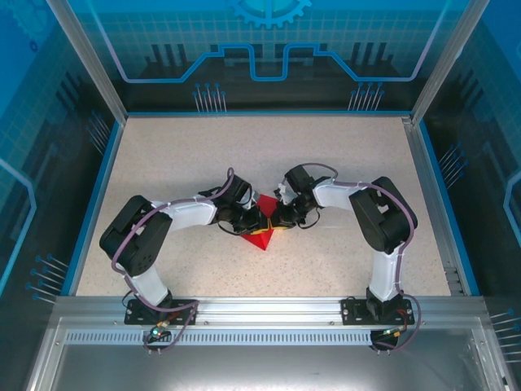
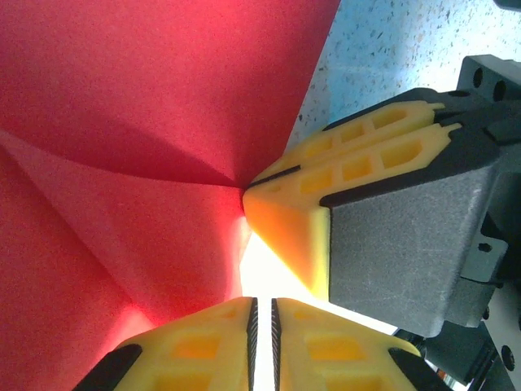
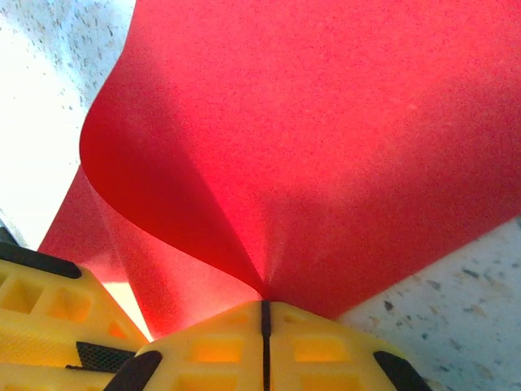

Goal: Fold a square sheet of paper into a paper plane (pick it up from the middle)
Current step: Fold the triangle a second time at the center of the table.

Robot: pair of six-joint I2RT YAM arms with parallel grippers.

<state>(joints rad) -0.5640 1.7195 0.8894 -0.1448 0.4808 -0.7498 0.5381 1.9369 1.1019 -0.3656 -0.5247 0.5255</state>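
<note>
The square sheet of paper (image 1: 261, 237) is bright red and lifted off the table at the centre, bent into curved flaps (image 3: 326, 147). My right gripper (image 3: 264, 303) is shut on it, and the paper puckers to a point at its yellow fingertips (image 2: 281, 175). My left gripper (image 2: 262, 300) sits just in front of that pinch, its jaws a thin slit apart with nothing between them; the red paper (image 2: 146, 98) lies to its left. From above, both grippers (image 1: 259, 220) (image 1: 275, 217) meet tip to tip over the sheet. The left gripper's yellow fingers (image 3: 49, 309) show at the right wrist view's lower left.
The speckled beige table (image 1: 269, 155) stretches around the arms, bordered by a blue rim (image 1: 94, 195) and clear walls. An aluminium rail (image 1: 260, 308) carries both arm bases at the near edge.
</note>
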